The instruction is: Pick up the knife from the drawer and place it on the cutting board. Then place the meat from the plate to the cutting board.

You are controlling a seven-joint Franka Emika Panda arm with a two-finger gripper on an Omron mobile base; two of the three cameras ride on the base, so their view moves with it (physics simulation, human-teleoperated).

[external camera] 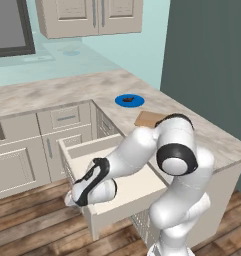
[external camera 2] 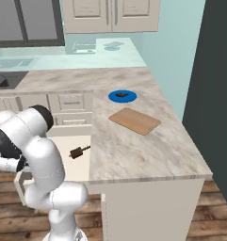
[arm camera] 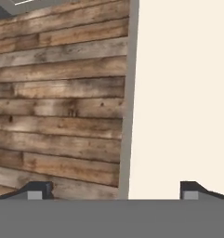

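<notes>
The drawer (external camera: 123, 192) stands pulled out from under the counter (external camera 2: 133, 150), its pale inside facing up. In the left base view the arm bends down over it, and the hand hangs low at the drawer's outer left corner, so the arm covers much of the drawer's floor there. The right base view gives what the left one hides: the knife (external camera 2: 79, 151) lies on the pale drawer floor, dark handle toward the camera, its blade reaching toward the counter's edge and partly lost under it.

In the hand view the gripper (arm camera: 113, 190) looks straight down along the drawer's edge: to one side the cream inside of the drawer, to the other the wooden floor (arm camera: 57, 107). Its two fingertips (arm camera: 36, 190) stand wide apart at the bottom of that view, so the jaws are open, with nothing between them. The knife is outside that view.

On the counter, the cutting board (external camera 2: 134, 120) lies bare in the right base view; in the left base view the arm's elbow hides all but its far corner. Just beyond it sits the plate (external camera 2: 122, 96), and the meat (external camera 2: 122, 95) rests on the plate's middle as a small dark lump. Board and plate are near each other but apart, with a strip of counter between them
</notes>
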